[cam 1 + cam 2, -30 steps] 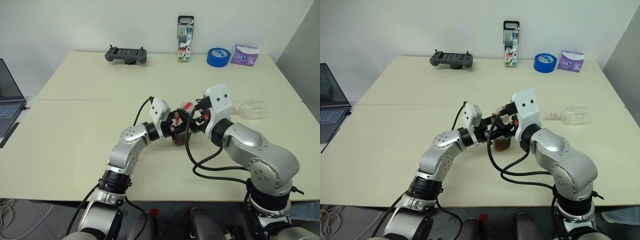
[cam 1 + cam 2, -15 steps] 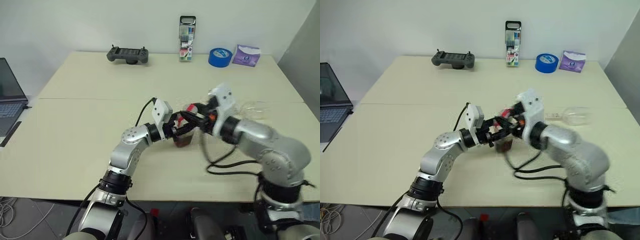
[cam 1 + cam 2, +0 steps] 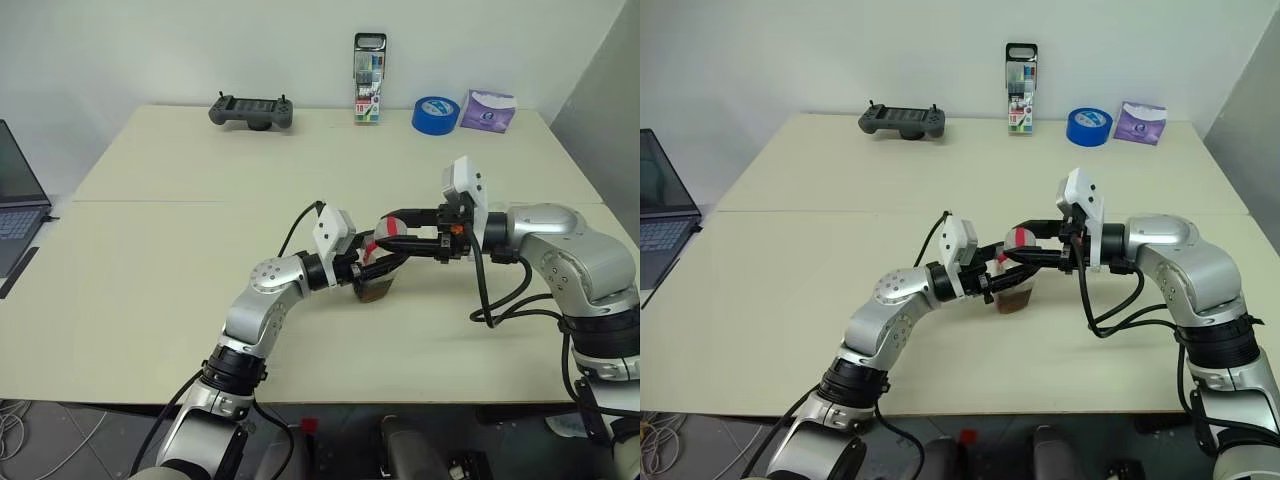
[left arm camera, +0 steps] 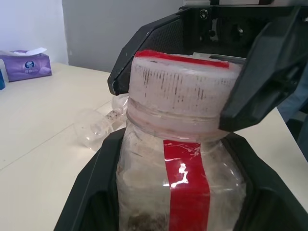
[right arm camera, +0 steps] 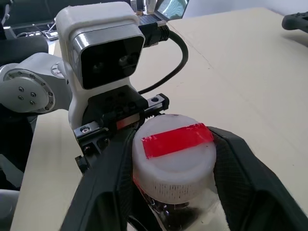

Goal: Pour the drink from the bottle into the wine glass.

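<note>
Bottle (image 3: 1018, 282) first: it is held tilted above the middle of the table (image 3: 790, 290), with a little dark drink (image 3: 1015, 300) in its bottom and its cap (image 5: 174, 151) on, white with a strip of red tape across the top. The left gripper (image 3: 992, 284) is clamped tight round the bottle's body. The right gripper (image 3: 1028, 246) has swung round in the last second, from crowding close over the bottle to reaching in level from the bottle's right, and its two fingers (image 5: 240, 168) now bracket the cap; whether they pinch it or only flank it, I cannot tell. That looks like unscrewing, so pouring is some way off. The wine glass (image 4: 98, 126) lies on its side beyond the bottle, to its right, and I'd guess it needs standing up.
</note>
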You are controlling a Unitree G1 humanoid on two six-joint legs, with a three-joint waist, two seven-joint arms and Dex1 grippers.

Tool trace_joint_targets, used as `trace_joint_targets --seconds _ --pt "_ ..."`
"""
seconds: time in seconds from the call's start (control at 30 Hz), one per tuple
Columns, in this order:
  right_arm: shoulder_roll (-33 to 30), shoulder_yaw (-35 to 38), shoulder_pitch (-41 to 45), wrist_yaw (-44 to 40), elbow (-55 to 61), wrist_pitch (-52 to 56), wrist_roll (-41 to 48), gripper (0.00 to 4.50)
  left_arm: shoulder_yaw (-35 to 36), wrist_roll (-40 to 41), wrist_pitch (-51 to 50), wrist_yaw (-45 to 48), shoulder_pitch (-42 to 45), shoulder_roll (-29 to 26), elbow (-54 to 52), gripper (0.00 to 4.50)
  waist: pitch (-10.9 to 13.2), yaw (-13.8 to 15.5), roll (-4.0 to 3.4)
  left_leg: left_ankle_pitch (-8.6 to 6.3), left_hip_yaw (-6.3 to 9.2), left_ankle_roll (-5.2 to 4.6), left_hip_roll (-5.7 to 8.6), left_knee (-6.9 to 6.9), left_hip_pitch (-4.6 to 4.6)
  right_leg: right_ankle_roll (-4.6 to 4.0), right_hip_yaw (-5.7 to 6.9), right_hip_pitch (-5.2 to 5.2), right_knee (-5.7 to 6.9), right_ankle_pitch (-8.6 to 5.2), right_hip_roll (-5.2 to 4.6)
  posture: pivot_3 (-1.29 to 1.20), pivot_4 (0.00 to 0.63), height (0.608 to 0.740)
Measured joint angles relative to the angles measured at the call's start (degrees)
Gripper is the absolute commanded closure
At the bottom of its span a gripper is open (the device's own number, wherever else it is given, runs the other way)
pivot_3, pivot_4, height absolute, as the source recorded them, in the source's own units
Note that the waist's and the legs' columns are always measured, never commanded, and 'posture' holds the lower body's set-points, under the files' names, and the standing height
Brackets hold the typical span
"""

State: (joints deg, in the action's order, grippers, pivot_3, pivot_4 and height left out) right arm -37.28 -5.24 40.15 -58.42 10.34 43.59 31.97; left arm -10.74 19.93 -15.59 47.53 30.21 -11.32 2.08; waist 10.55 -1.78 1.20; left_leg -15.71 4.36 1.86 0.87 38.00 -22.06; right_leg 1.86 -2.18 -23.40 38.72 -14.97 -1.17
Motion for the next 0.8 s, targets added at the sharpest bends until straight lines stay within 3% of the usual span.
trace_joint_targets --seconds 0.1,0.13,0.37,0.57,0.8 --pt "0.7 0.7 -0.1 1.6 1.7 2.2 1.3 0.18 1.2 0.1 0.0 -0.8 0.0 -0.3 0.0 2.35 0.0 0.1 0.00 0.00 0.01 0.00 0.02 0.00 0.00 0.00 0.01 0.00 0.00 0.00 0.00 0.00 0.150 0.740" --pt "1.2 0.9 -0.1 2.4 2.6 2.6 1.6 0.05 1.6 0.1 0.0 -1.1 0.0 -0.3 0.1 2.35 0.0 0.1 0.00 0.00 0.00 0.00 0.02 0.00 0.00 0.00 0.01 0.00 0.00 0.00 0.00 0.00 0.150 0.740" --pt "6.3 7.5 -1.0 17.4 10.0 5.2 2.6 0.00 2.2 0.1 0.0 -1.3 0.5 0.3 1.4 2.35 0.0 0.2 0.00 0.00 0.06 0.01 0.03 0.00 -0.05 0.00 -0.02 0.00 0.00 0.00 -0.02 0.00 0.150 0.740" --pt "9.6 8.4 -7.6 30.2 20.2 10.7 1.9 0.00 2.2 0.1 0.0 -0.6 1.0 0.5 2.0 2.35 0.0 0.2 0.00 0.01 0.04 0.01 0.00 -0.02 -0.05 0.00 -0.05 -0.04 0.03 0.00 -0.02 0.00 0.150 0.740" --pt "20.0 7.7 -9.8 45.3 27.7 16.5 1.4 0.00 2.2 0.1 0.3 -0.1 1.5 0.9 2.9 2.35 0.0 0.1 0.00 0.01 0.06 0.02 -0.06 -0.02 -0.03 0.00 -0.02 -0.06 0.12 0.00 0.04 0.00 0.150 0.740"
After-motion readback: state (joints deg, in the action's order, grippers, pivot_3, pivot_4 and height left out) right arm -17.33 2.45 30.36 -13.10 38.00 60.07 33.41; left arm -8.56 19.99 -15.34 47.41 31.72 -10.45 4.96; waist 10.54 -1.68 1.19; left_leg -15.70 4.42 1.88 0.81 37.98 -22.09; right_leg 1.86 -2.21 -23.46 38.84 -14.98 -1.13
